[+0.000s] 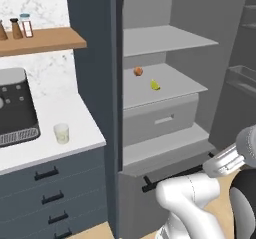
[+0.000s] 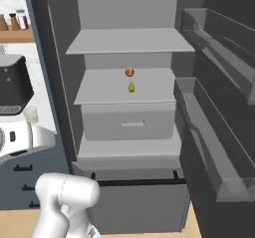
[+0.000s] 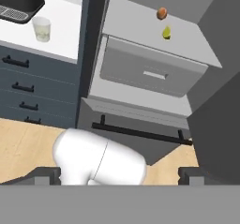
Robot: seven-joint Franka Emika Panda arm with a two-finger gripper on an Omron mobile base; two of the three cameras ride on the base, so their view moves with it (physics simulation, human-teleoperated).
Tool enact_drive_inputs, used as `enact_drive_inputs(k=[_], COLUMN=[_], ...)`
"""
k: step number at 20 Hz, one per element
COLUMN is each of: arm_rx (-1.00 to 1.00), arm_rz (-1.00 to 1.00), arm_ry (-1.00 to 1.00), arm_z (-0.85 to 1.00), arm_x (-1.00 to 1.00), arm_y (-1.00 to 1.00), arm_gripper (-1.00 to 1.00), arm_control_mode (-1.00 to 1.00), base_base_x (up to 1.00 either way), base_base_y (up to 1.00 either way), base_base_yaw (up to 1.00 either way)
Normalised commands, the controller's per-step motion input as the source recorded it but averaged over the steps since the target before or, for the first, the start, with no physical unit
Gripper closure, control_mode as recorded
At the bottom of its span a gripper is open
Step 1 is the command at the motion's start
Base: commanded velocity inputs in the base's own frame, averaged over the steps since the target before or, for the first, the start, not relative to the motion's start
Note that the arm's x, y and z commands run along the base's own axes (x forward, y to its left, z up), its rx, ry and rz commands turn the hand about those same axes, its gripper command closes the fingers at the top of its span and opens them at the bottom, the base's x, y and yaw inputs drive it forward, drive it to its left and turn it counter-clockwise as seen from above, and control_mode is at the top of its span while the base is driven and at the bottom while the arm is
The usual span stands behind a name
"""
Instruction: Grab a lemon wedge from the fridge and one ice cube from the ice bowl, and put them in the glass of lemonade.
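Observation:
The fridge [image 1: 95,108] stands open, its door [image 2: 224,132] swung out to the right. A tiny yellow-green lemon wedge [image 1: 155,85] [image 2: 131,87] [image 3: 166,33] lies on the middle grey shelf. On the white counter left of the fridge stands the glass of lemonade [image 1: 61,133] [image 3: 41,29], a small pale cup. My gripper [image 3: 119,175] is open, its dark fingertips [image 3: 47,174] far apart and holding nothing. It hangs low in front of the fridge, well back from the shelf and the wedge. The ice bowl is out of view.
A small round orange fruit [image 1: 138,71] [image 3: 161,13] sits just behind the wedge. Below that shelf is a grey drawer [image 1: 160,119], then a bottom drawer with a black bar handle [image 3: 140,133]. A coffee machine [image 1: 17,105] stands beside the cup. Spice jars [image 1: 20,27] line a wooden shelf.

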Motion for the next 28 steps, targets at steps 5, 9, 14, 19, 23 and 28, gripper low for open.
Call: enact_drive_inputs(k=[5,9,14,19,23,28], arm_rx=[0.0,0.0,0.0,0.0,0.0,0.0], arm_rz=[0.0,0.0,0.0,0.0,0.0,0.0], arm_ry=[0.0,0.0,0.0,0.0,0.0,0.04], arm_z=[0.0,0.0,0.0,0.0,0.0,-0.12], arm_x=[0.0,0.0,0.0,0.0,0.0,0.03], arm_y=[0.0,0.0,0.0,0.0,0.0,0.0], arm_gripper=[-1.0,-1.0,-1.0,-1.0,-1.0,-1.0], arm_control_mode=[1.0,1.0,1.0,1.0,1.0,-1.0], base_base_x=[0.14,0.28,0.33,0.73,0.58,0.14], base_base_y=[-0.21,-0.09,-0.22,-0.34,-0.51,-0.04], base_base_yaw=[0.22,0.14,0.04,-0.1,-0.13,0.0])
